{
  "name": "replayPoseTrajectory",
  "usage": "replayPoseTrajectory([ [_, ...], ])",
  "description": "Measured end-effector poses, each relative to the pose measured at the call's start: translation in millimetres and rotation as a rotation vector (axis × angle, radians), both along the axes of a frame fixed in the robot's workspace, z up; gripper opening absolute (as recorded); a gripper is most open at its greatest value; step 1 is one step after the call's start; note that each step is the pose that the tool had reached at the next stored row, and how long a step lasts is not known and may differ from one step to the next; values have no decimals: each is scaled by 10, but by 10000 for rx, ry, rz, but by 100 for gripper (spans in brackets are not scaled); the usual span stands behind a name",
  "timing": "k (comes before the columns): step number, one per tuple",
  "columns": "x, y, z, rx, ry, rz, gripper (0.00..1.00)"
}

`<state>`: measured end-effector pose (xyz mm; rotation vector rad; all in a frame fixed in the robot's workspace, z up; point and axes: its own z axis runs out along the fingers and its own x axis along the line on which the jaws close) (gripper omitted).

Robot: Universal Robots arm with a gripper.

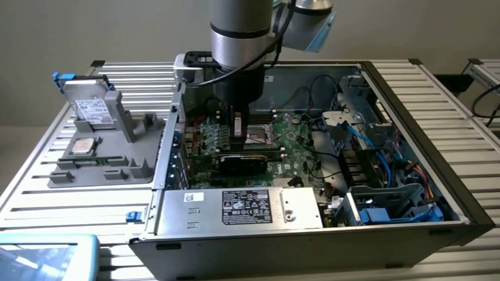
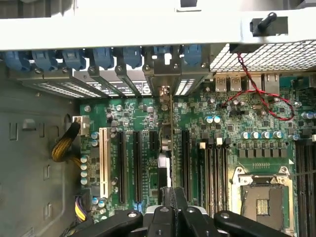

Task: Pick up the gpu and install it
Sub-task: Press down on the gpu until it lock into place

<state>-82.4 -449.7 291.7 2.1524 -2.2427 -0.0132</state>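
**A:** Where does your gpu (image 2: 167, 143) sit right now?

**B:** You have it standing on edge over the motherboard (image 2: 237, 123), inside the open computer case (image 1: 406, 76). In the wrist view you see it edge-on, a thin line running from the gripper (image 2: 170, 210) up to its silver bracket (image 2: 165, 74) at the rear slot openings. It lines up with an expansion slot, with the black PCIe slots (image 2: 137, 163) and the white PCI slot (image 2: 103, 160) on one side and the memory slots (image 2: 212, 168) on the other. Whether it is fully seated, you cannot tell.

**A:** And the fingers?

**B:** Pressed together on the card's upper edge, pinching it between the black pads.

**A:** What else do you see?

**B:** In the exterior view your arm (image 1: 242, 35) reaches straight down into the case, beside the bare CPU socket (image 1: 258, 136). The power supply (image 1: 242, 208) lies along the near side. On the exterior view's left a grey fixture tray (image 1: 102, 170) holds a hard drive (image 1: 92, 108) propped up and a processor (image 1: 82, 146) lying flat.
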Motion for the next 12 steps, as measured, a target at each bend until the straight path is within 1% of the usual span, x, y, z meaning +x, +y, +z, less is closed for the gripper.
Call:
replayPoseTrajectory([
  [1,0,0,45,-3,1,0,12],
  [2,-1,0,63,-2,4,0,12],
  [12,-1,0,63,-2,112,2,12],
])
